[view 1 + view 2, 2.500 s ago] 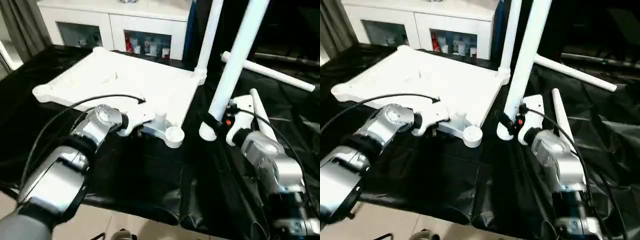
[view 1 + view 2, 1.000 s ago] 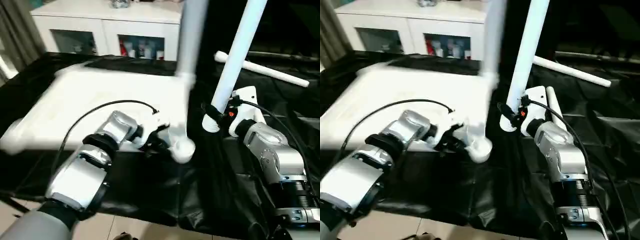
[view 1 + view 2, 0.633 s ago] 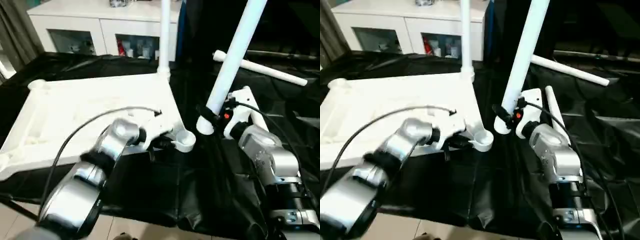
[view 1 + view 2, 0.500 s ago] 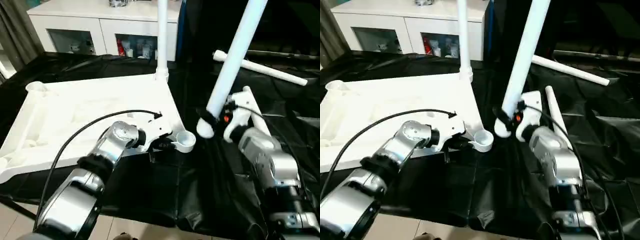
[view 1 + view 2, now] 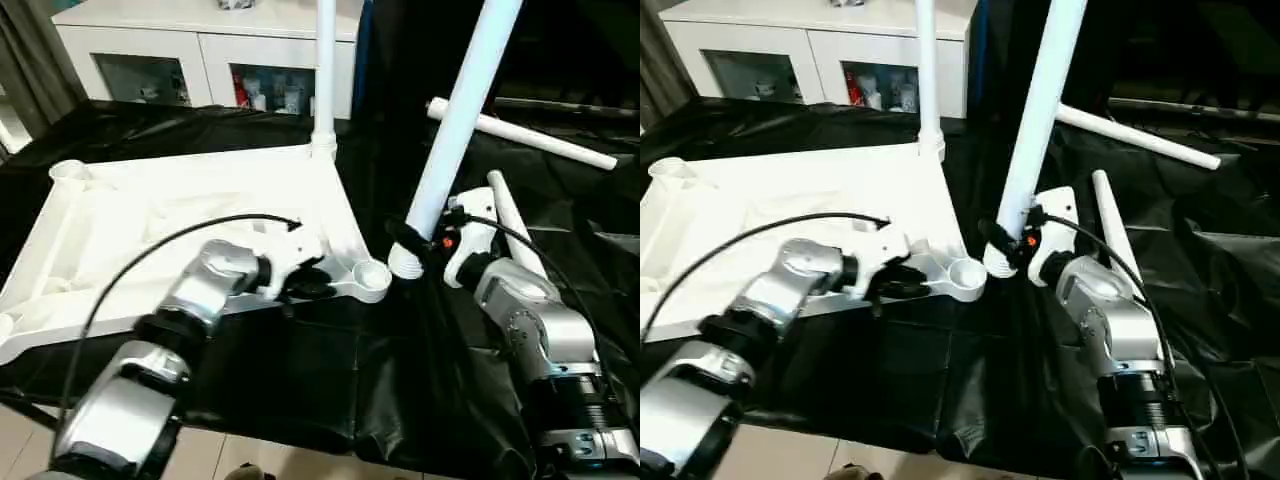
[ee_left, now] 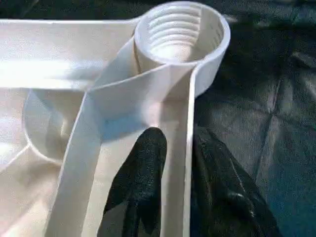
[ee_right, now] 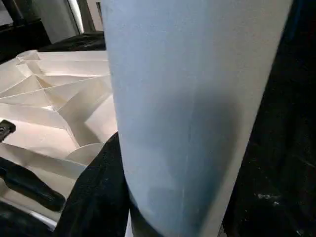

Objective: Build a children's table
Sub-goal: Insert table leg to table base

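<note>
Left end effector [image 6: 173,163] pinches the tabletop [image 5: 180,215] rim; right end effector [image 5: 412,243] holds a leg [image 5: 455,120]

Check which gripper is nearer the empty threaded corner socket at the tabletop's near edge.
Left. The left gripper straddles the tabletop rim right behind the socket. The right gripper holds a leg upright beside it, threaded end just off the socket.

Your tabletop [image 5: 190,215] smooth white plastic with a threaded socket [image 6: 180,29], legs [image 5: 455,125] glossy white tube, worktop [image 5: 300,390] under wrinkled shiny black sheeting, forearms [image 5: 545,330] brushed silver metal.
</note>
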